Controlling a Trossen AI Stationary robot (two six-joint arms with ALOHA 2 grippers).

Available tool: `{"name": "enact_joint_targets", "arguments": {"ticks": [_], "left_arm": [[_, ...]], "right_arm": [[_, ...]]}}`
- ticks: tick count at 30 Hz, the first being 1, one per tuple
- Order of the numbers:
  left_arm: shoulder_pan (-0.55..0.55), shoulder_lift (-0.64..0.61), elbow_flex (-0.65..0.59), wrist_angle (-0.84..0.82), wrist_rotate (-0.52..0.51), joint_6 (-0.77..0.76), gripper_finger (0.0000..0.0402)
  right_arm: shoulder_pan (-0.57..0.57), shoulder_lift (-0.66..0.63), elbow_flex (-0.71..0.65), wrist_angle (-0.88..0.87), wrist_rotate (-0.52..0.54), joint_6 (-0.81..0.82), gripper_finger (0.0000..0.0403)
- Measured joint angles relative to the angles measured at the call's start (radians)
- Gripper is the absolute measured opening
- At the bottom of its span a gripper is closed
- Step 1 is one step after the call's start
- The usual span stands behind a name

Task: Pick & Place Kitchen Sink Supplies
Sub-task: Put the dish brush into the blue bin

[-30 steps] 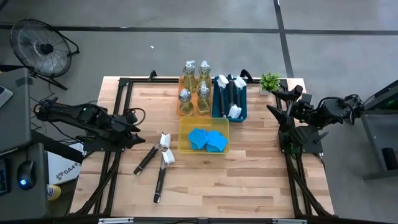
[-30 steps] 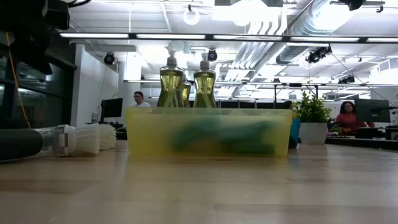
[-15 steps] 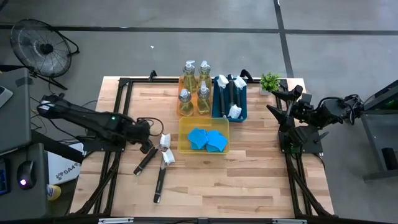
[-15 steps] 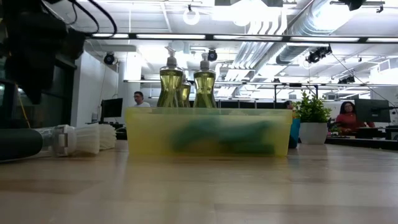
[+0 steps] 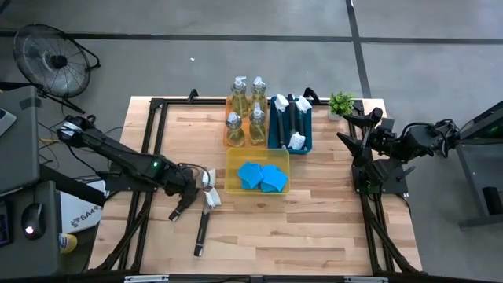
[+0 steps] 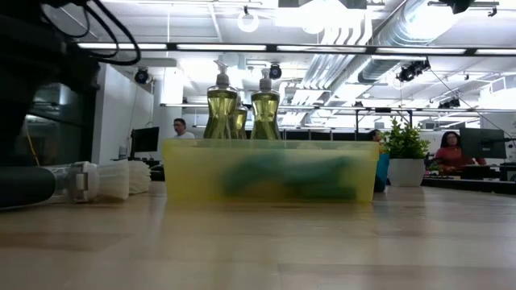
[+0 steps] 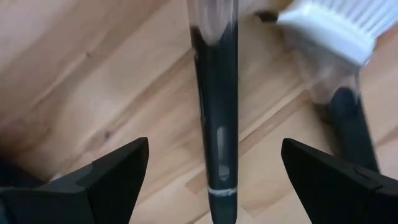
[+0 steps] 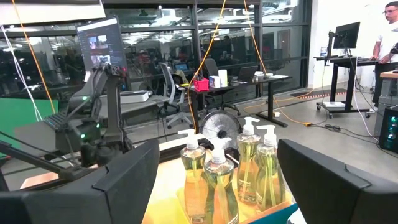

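Wooden table (image 5: 314, 216) in open office, concrete floor (image 5: 236, 55).

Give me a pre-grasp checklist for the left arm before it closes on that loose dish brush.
1. Fingers spread: ok. The left gripper is open, one finger on each side of the handle.
2. Target centred: ok. The black handle of the dish brush runs between the fingers.
3. Neighbour clear: cannot tell. A second brush lies close beside; one finger may brush it.
4. Height over the table: cannot tell whether the fingertips are low enough.
5. Destination: ok. The teal tray already holds brushes and has room.
6. Right gripper: ok, open, parked at the table's right edge.
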Motion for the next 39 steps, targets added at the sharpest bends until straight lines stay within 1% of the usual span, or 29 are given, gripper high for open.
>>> {"name": "enact_joint_targets", "arguments": {"ticks": [5,8,11,17,27,36,39], "left_arm": [[-0.081,0.021,0.000,0.002,-0.016,-0.074,0.0363],[-0.126,0.033,0.000,0.031,-0.018,-0.115,0.0363],[-0.166,0.045,0.000,0.070,-0.031,-0.137,0.0363],[-0.225,0.102,0.000,0.072,-0.036,-0.178,0.0363],[-0.235,0.165,0.000,0.159,-0.023,-0.198,0.0363],[-0.248,0.206,0.000,0.143,-0.019,-0.206,0.0363],[-0.251,0.215,0.000,0.139,-0.002,-0.209,0.0363]], "right_arm": [[0.000,0.000,0.000,0.000,0.000,0.000,0.0321],[0.000,0.000,0.000,0.000,0.000,0.000,0.0321],[0.000,0.000,0.000,0.000,0.000,0.000,0.0321],[0.000,0.000,0.000,0.000,0.000,0.000,0.0321],[0.000,0.000,0.000,0.000,0.000,0.000,0.0321],[0.000,0.000,0.000,0.000,0.000,0.000,0.0321],[0.000,0.000,0.000,0.000,0.000,0.000,0.0321]]}}
